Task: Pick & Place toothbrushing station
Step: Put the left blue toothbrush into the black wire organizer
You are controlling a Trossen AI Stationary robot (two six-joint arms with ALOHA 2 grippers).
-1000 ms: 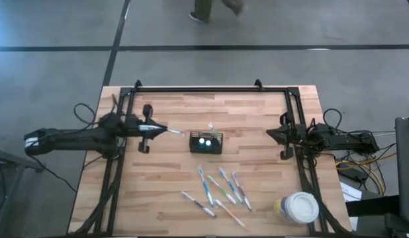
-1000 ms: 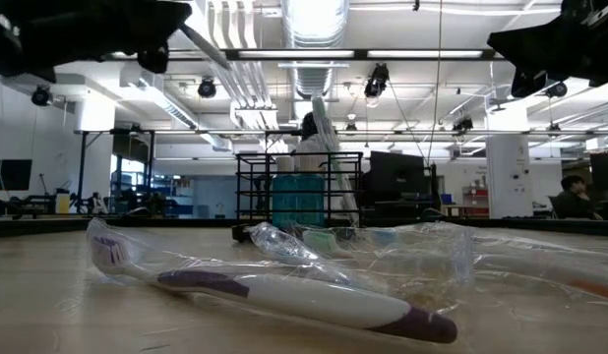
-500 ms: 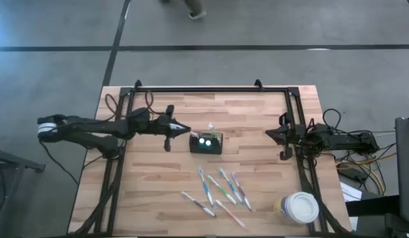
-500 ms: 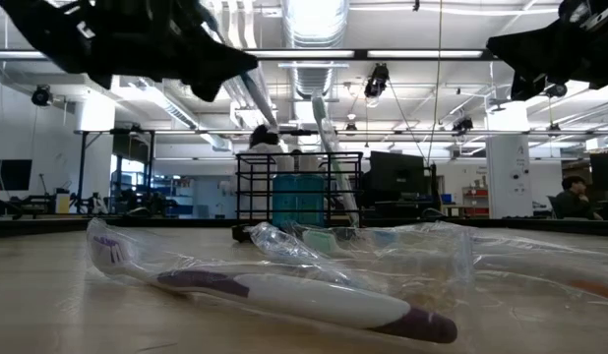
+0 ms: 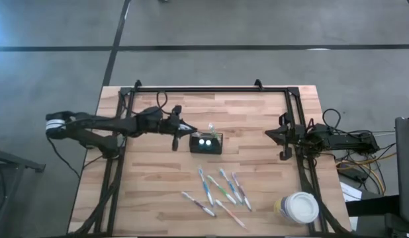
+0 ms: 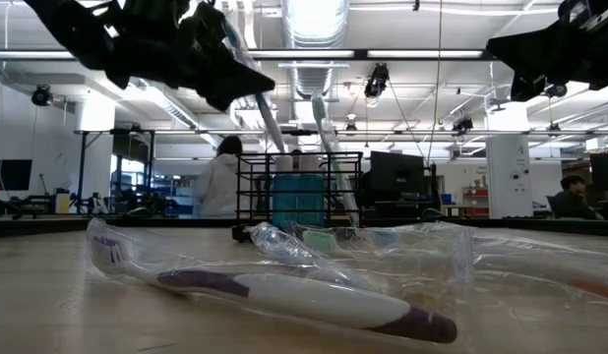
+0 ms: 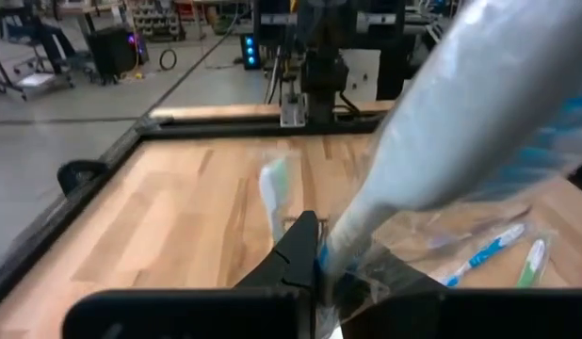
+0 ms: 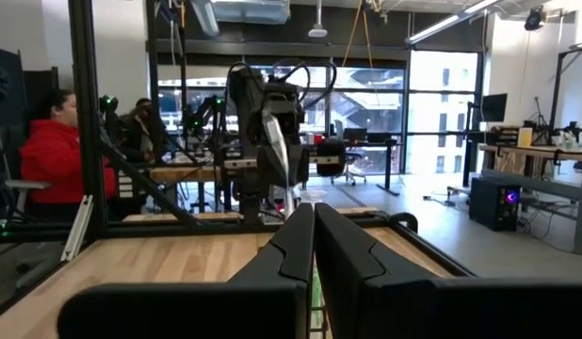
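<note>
The toothbrushing station, a black wire-mesh caddy, stands mid-table with a blue cup inside it. One toothbrush stands up out of the caddy. My left gripper hovers just left of the caddy, shut on a plastic-wrapped toothbrush. That toothbrush slants down toward the caddy's top. My right gripper waits shut at the table's right edge, holding nothing. My left gripper pinches the wrapped toothbrush between its two fingers, at one end of its white handle. The rest of the brush runs on past the fingertips, toward the caddy. It is lifted clear of the table and slants downward, with loose clear wrap around it.
Several wrapped toothbrushes lie loose on the near half of the table; in the low view one lies closest to the camera. A round white-lidded tub stands at the near right corner. People stand in the room beyond the table.
My left gripper has carried the toothbrush toward the table's right, from near the left frame up to the caddy's left side, and has tipped a little downward. It has stayed shut on the brush. A person has walked past behind the caddy.
</note>
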